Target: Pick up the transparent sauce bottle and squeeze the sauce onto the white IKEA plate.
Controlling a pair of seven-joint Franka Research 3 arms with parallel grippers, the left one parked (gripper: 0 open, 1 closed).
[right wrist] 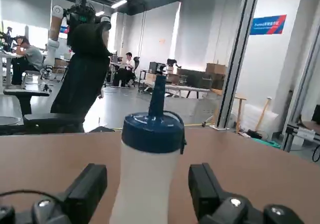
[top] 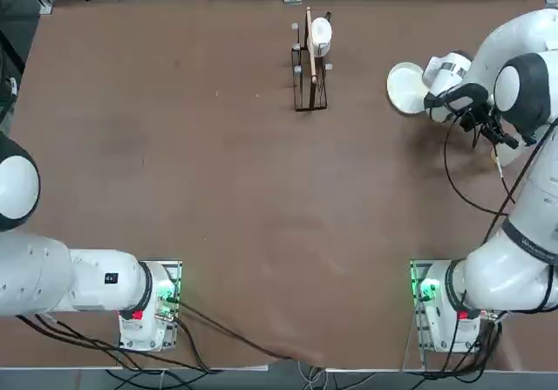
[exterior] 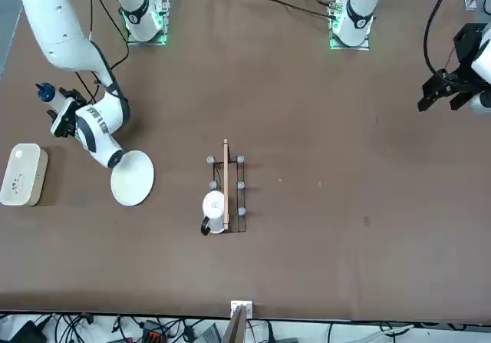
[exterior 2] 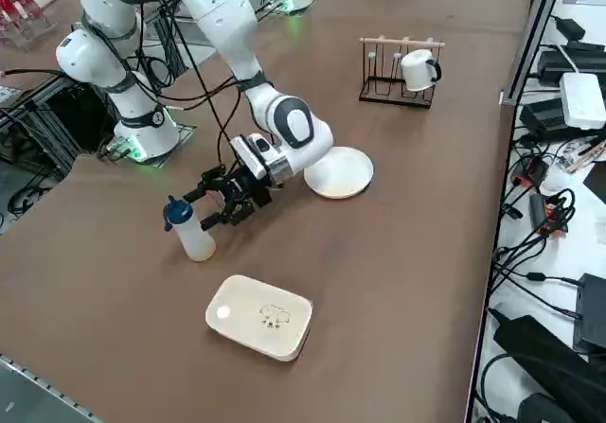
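The transparent sauce bottle [exterior 2: 192,235] stands upright on the brown table, whitish with a blue cap [right wrist: 152,131]. My right gripper [exterior 2: 212,208] is low over the table and level with the bottle, open. In the wrist view the bottle [right wrist: 145,184] rises between the two black fingers [right wrist: 86,186], with a gap on each side and no contact showing. The white IKEA plate [exterior 2: 338,172] lies flat just behind the wrist, empty; it also shows in the front view [exterior: 132,178] and, partly under the arm, in the top view [top: 404,86].
A white rounded-rectangular container [exterior 2: 260,316] lies close to the bottle, towards the table's right edge. A wire rack [top: 309,76] holding a white mug [top: 321,32] stands at the far middle of the table. A person sits in the room beyond the table.
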